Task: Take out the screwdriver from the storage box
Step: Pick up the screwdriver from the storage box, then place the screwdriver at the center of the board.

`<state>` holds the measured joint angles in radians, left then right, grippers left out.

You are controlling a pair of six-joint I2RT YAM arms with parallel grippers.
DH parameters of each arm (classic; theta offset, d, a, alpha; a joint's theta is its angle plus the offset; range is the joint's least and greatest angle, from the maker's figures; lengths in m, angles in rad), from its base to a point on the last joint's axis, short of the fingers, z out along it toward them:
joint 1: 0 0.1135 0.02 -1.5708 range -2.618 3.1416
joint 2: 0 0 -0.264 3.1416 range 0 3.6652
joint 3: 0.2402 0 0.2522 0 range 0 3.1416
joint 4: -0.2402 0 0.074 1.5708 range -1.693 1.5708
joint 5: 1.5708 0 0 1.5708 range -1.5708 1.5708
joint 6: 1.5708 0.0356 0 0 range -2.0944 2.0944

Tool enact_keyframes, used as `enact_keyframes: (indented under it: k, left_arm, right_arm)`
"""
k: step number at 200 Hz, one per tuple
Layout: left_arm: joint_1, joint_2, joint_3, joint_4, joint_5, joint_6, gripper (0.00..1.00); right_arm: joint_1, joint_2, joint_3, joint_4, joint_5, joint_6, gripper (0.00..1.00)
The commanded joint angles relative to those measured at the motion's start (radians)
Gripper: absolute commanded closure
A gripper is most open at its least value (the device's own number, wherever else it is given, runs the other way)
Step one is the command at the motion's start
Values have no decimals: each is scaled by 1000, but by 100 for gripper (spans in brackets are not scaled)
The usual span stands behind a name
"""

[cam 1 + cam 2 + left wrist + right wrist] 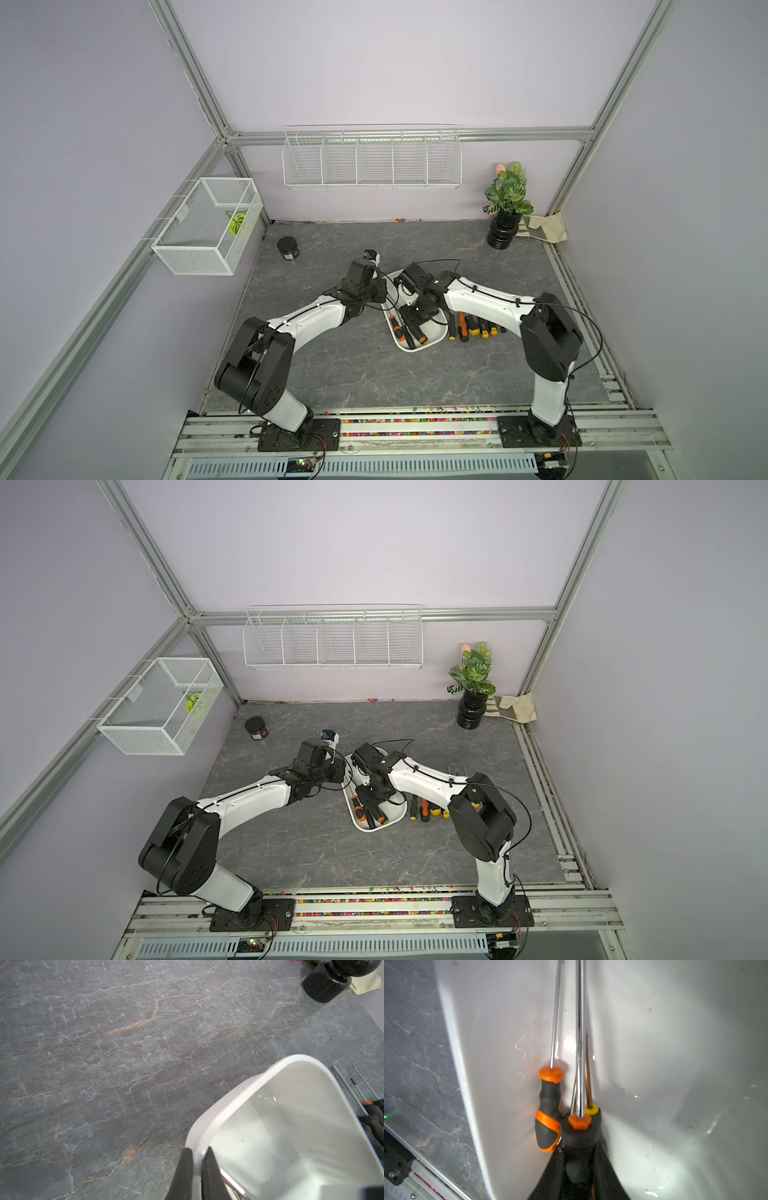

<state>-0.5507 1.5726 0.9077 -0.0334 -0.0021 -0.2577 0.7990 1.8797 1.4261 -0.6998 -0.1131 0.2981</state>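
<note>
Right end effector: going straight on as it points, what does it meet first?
Probably the storage box floor, past the screwdriver that the right end effector grips; depth unclear.

Grey marbled table (332, 374) bears the storage box (412, 350), screwdrivers (473, 326) beside it, a jar (288, 248) and a plant pot (504, 235).

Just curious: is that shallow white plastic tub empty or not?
Not empty: orange-and-black-handled steel screwdrivers lie inside the shallow white plastic tub.

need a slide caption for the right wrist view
Right gripper closed on the thick-shafted screwdriver in the white storage box, an orange-banded screwdriver and a yellow-collared screwdriver beside it.
</note>
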Motion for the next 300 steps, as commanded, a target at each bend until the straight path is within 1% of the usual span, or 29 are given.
enact_keyframes:
  k: [1,29,71,101,133,162,181,200,242,264,276,300]
  left_arm:
    - [-6,-12,-8,21,6,11,100]
    - [-6,-9,-11,20,6,12,100]
    - [-6,-3,-7,15,0,20,100]
    - [-7,0,-5,15,-5,24,100]
    - [-7,7,4,15,0,25,100]
    - [-6,1,11,8,-1,30,100]
    - [-7,-1,11,10,1,29,100]
    - [-6,7,12,25,8,25,100]
    - [-7,18,7,44,13,30,100]
    - [-2,19,3,53,14,37,100]
    - [-2,25,0,67,24,34,100]
    - [-2,46,5,88,51,25,100]
  right_arm:
    - [-21,-78,-38,26,-47,1,100]
    - [-47,-113,-88,97,-136,31,100]
    - [-59,-168,-86,57,-151,14,100]
    - [-78,-257,-119,-5,-124,-19,100]
    - [-133,-359,-183,-43,-88,-48,100]
    - [-187,-419,-206,-106,4,-76,100]
    - [-240,-440,-221,-131,81,-96,100]
    - [-315,-440,-239,-127,111,-123,100]
    - [-498,-360,-246,-115,264,-203,100]
    - [-609,-327,-261,-86,292,-220,100]
    - [-670,-305,-256,-81,270,-210,100]
    - [-728,-251,-241,-55,320,-204,100]
